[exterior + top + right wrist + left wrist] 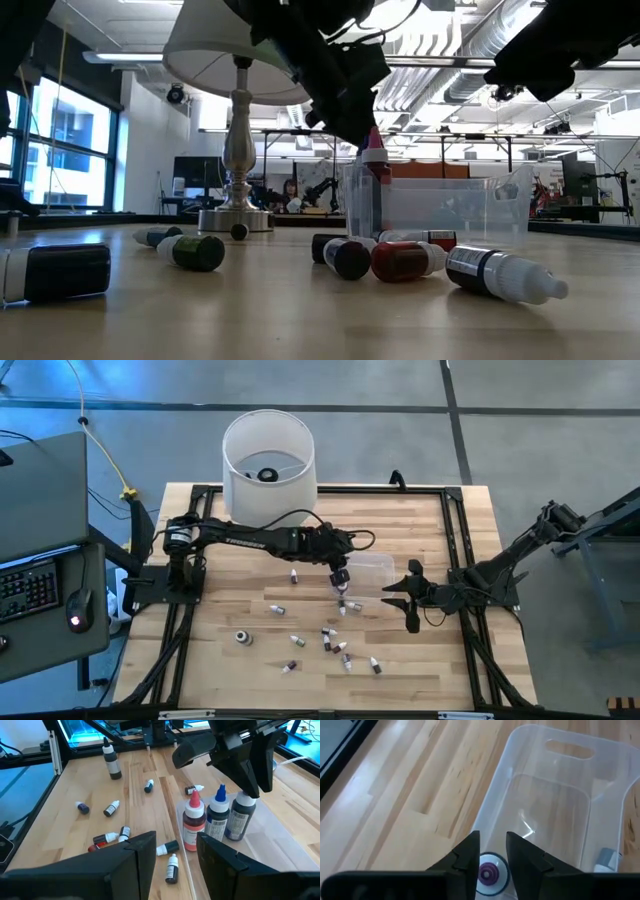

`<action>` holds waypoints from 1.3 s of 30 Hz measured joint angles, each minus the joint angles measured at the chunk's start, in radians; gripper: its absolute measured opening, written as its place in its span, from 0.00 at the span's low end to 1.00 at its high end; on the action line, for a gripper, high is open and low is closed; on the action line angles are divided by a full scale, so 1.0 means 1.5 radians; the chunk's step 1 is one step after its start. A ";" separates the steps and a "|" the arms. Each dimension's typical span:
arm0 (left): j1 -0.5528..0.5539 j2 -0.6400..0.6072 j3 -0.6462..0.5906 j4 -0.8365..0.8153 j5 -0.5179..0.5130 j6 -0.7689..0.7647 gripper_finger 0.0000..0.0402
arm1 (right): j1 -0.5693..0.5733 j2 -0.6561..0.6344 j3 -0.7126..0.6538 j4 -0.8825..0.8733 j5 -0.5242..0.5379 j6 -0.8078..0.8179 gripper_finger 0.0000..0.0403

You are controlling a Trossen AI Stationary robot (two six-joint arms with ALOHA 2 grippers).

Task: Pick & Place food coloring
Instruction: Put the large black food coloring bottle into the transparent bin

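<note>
Several tiny food coloring bottles lie on their sides on the wooden table (330,642), mostly near the front. A red-tipped bottle (193,822) and a blue-tipped bottle (218,817) stand upright at the left end of the clear tub (375,565), seemingly inside it. Beside them stands a dark bottle (241,820) with a purple cap (489,872). My left gripper (340,575) points down over that bottle, its fingers narrowly apart on either side of the top. My right gripper (412,598) waits open just right of the tub, holding nothing. My left gripper has the dark bottle's top end (245,799) between its two fingers (470,851), coming from above and pointing down. The bottle stands upright with its base level with the two bottles beside it. The fingers themselves hide the exact place of contact.
A big white lampshade (268,458) stands at the table's far edge, behind the left arm. A taller dark bottle (111,762) stands toward the left side. A small bottle lies just outside the tub. A desk with keyboard and mouse sits left of the table.
</note>
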 joint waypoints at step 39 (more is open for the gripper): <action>-0.465 -0.391 0.000 -0.597 -0.327 -0.294 0.25 | -0.051 0.262 0.020 0.501 -0.186 -0.233 0.34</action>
